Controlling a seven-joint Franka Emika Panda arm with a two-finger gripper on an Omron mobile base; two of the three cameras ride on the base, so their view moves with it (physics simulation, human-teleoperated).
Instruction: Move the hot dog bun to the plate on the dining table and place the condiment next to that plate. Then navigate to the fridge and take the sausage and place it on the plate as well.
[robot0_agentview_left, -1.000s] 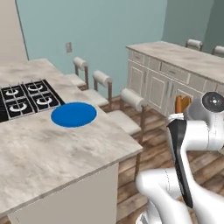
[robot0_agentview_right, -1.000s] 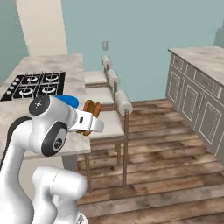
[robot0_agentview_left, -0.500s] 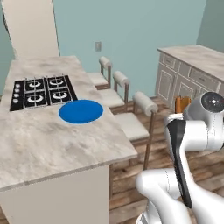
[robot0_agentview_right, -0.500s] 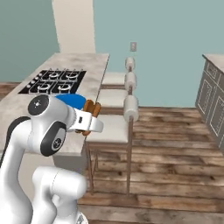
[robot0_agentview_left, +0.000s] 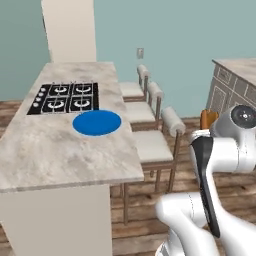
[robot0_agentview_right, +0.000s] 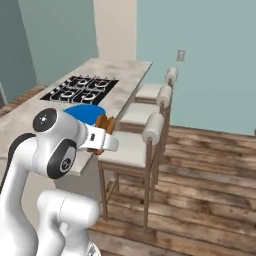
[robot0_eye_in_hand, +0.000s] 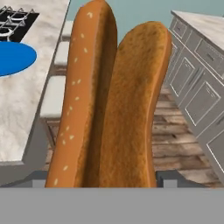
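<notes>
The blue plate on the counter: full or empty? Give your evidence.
Empty. The blue plate shows bare beside the stovetop; the hot dog bun is off it.

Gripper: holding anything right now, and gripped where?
Yes. The gripper holds the hot dog bun by its lower end, one finger on each side; the rest of the bun stands up past the fingertips.

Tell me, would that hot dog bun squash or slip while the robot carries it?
The hot dog bun looks soft and light, so hard pressure would probably dent it. Its two halves stand split lengthwise, so it may flex or spread rather than stay stiff. The gripper holds it near one end with most of it sticking out, and its crust looks matte, so slipping seems unlikely.
</notes>
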